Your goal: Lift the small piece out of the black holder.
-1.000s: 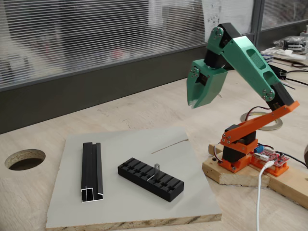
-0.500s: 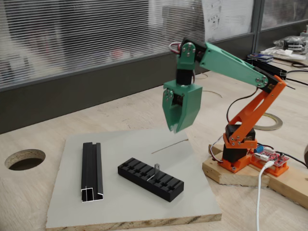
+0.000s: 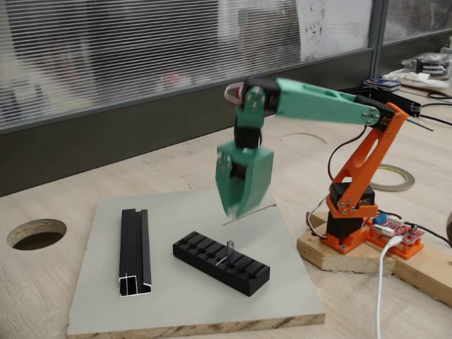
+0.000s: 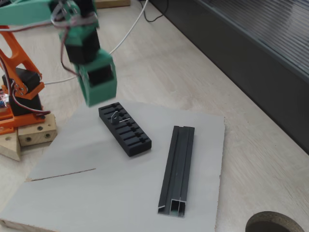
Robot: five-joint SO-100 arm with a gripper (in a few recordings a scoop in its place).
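Observation:
The black holder [image 3: 221, 263] [image 4: 124, 128] lies flat on a grey board, its slotted top facing up. The small piece [image 3: 229, 248] [image 4: 116, 116], a thin silvery bent strip, stands upright in one of the slots. My green gripper [image 3: 231, 210] [image 4: 91, 102] hangs in the air, pointing down, above and behind the holder and touching nothing. In a fixed view its tips sit a short way above the small piece. The fingers look shut with nothing between them.
A long black channel rail [image 3: 134, 251] [image 4: 177, 169] lies on the grey board [image 3: 183, 311] beside the holder. A thin grey line [image 3: 248, 214] marks the board under the gripper. A round hole [image 3: 37, 233] is cut in the wooden table. The arm's orange base [image 3: 353, 226] stands on a wooden block.
The arm has swung out and down from its raised, folded pose. The gripper moved left and lower, ending just above the holder. Holder, piece and rail have not moved.

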